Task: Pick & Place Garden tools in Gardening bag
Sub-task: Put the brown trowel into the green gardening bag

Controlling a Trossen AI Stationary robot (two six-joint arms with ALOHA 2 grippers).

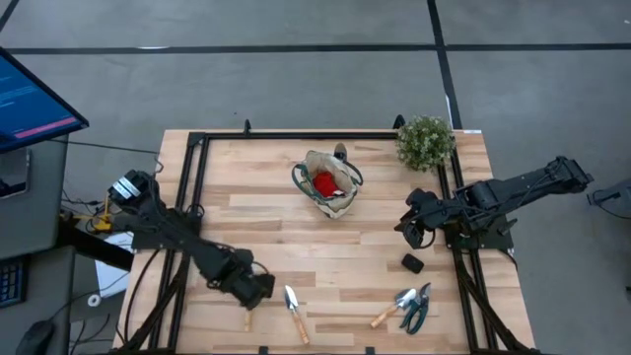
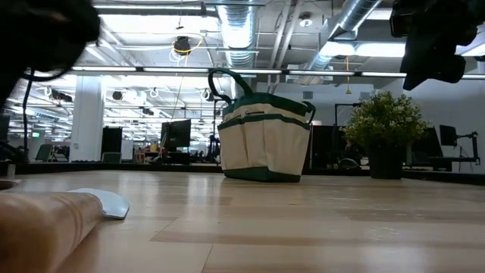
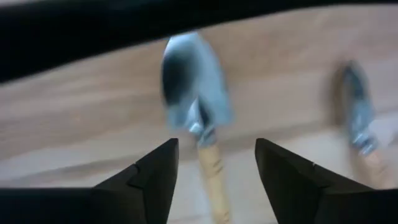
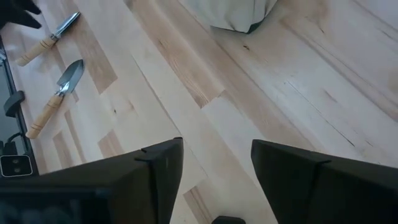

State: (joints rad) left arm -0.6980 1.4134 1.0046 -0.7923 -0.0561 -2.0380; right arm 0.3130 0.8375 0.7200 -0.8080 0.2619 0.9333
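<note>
A: From above, which arm is nearer?
B: Your left gripper [image 1: 258, 287], just beside the trowel [image 1: 294, 310]; the bag [image 1: 330, 187] sits mid-table.
A: At the left wrist?
B: Fingers spread wide, empty; the handle runs lengthwise between them, blade pointing away.

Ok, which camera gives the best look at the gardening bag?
The low view: the gardening bag stands whole and upright, pockets and dark handles showing. The high view looks into its open mouth, with something red inside. The right wrist view catches only its bottom edge; the left wrist view misses it.
</note>
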